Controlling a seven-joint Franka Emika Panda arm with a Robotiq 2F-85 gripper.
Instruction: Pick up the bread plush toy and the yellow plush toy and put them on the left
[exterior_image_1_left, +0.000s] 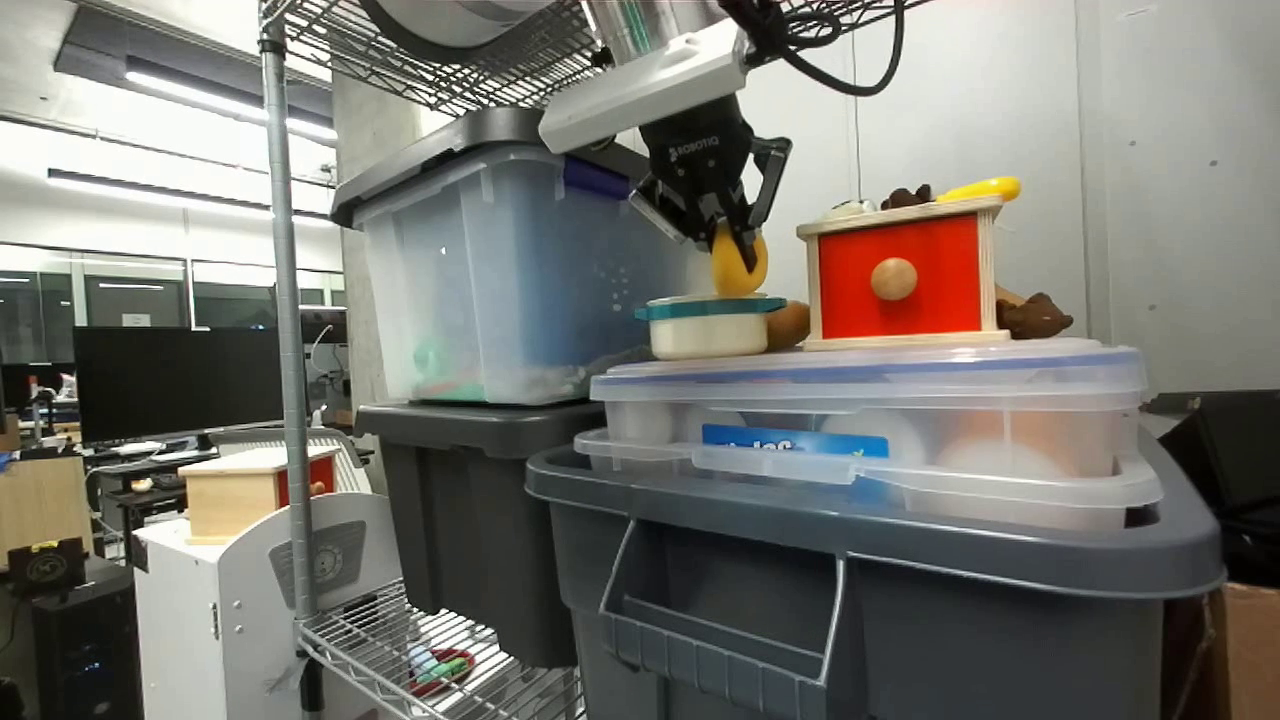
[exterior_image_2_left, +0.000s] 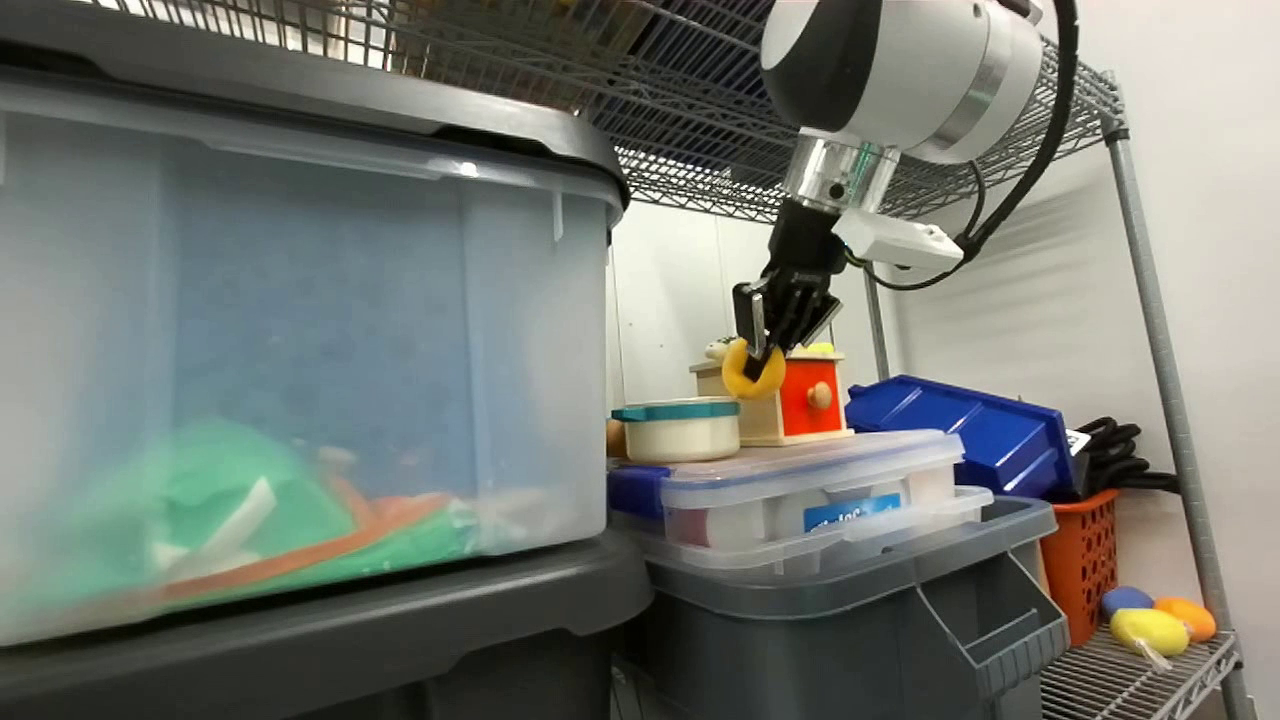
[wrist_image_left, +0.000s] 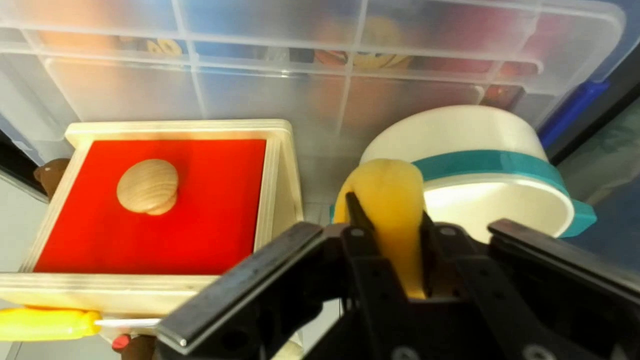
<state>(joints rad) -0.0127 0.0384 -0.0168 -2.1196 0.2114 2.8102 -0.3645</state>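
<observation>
A pale wall (exterior_image_1_left: 990, 120) is closing off the back, and in an exterior view a dark monitor (exterior_image_1_left: 180, 385) is showing beyond the post of a wire rack (exterior_image_1_left: 285, 350). On a grey tub (exterior_image_1_left: 980, 620), a clear lidded box (exterior_image_1_left: 880, 388) is carrying a cream pot (exterior_image_1_left: 709, 335) with a teal rim and, beside it, a wooden box (exterior_image_1_left: 945, 285) with a red drawer.

The claw (wrist_image_left: 392, 220) is clamping the yellow plush toy (exterior_image_1_left: 729, 268), as I am taking it to be from its golden-yellow colour, between its fingers (wrist_image_left: 362, 245). The toy is hanging close above the pot, towards the wooden box; whether it is touching the rim, the views are not settling.

It is bulging on both sides of the fingertips, so I am judging it soft, light and hard to damage, its cloth probably giving more grip than slip. The claw is holding it across the fat middle, which is looking like the right place: a pinch near an end would be inviting it to swing or squirt free.

A brown rounded thing (exterior_image_1_left: 789, 325) is peeking out from behind the pot; whether it is the bread plush toy, I am not managing to tell. If so, it is likely to be handling just as softly, and the pot would be crowding the fingers on one side.
</observation>
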